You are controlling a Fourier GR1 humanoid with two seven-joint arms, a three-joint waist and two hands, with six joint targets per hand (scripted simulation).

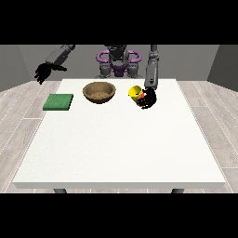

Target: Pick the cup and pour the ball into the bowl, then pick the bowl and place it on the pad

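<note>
- The yellow cup [135, 92] sits at upper right of centre in the frame, tipped with its mouth turned towards the wooden bowl [99, 91]; a red patch at its lower side may be the ball, though that is hard to tell
- The hand at the view's right [148, 99] has its black fingers curled round the cup
- The hand at the view's left [44, 72] hangs beyond the table's upper left corner, holding nothing; whether its fingers are curled or straight I cannot tell
- The green pad [58, 102] lies flat just left of the bowl, apart from it
- Step in hand, as I judge it: carrying the cup for the pour
- Next, the cup needs to travel left over the bowl's rim and tip further
</note>
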